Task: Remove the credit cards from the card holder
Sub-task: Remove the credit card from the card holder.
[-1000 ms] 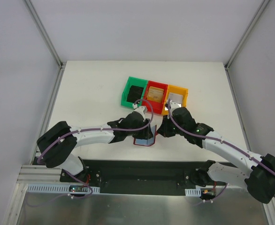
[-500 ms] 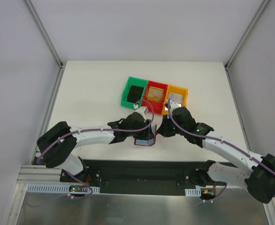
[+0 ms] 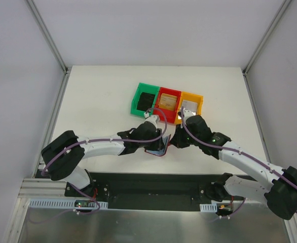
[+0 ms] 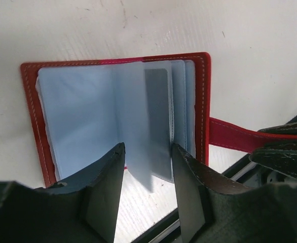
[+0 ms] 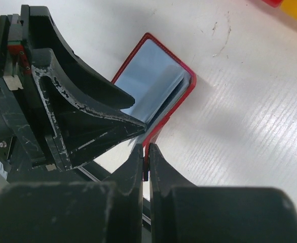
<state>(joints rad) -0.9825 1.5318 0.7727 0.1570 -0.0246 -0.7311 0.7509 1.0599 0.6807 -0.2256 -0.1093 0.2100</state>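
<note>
- White worktop (image 3: 98, 101) fills the middle of the overhead view, with plain white walls on 3 sides and both arm bases at the bottom edge.
- 3 small bins stand touching in a row, just above the centre of that view: a green bin (image 3: 136, 101), a red bin (image 3: 170, 89) and an orange bin (image 3: 192, 94).
- 1 card lies in each bin: a black card (image 3: 147, 98) in the green one, a tan-gold card (image 3: 168, 103) in the red one, and a silvery grey card (image 3: 190, 106) in the orange one.
- Just below the bins, between the 2 wrists, the card holder (image 3: 157, 150) lies open near the worktop's near edge. Its red cover faces down and its blue-grey pocket leaves face up.
- In the left wrist view the card holder (image 4: 77, 111) fills the upper half, and several leaves are bunched toward its right side.
- Left end effector (image 4: 147, 152) sits over the holder's lower edge with its jaws apart. 1 pocket leaf stands in the gap between them. I cannot tell whether the pads press on it.
- Right end effector (image 5: 145, 152) is closed, pinching the red tab (image 4: 229, 136) that sticks out from the holder's right side.
- In the right wrist view the card holder (image 5: 153, 81) sits at upper centre, and the left arm's dark fingers reach in from the left of the frame.
</note>
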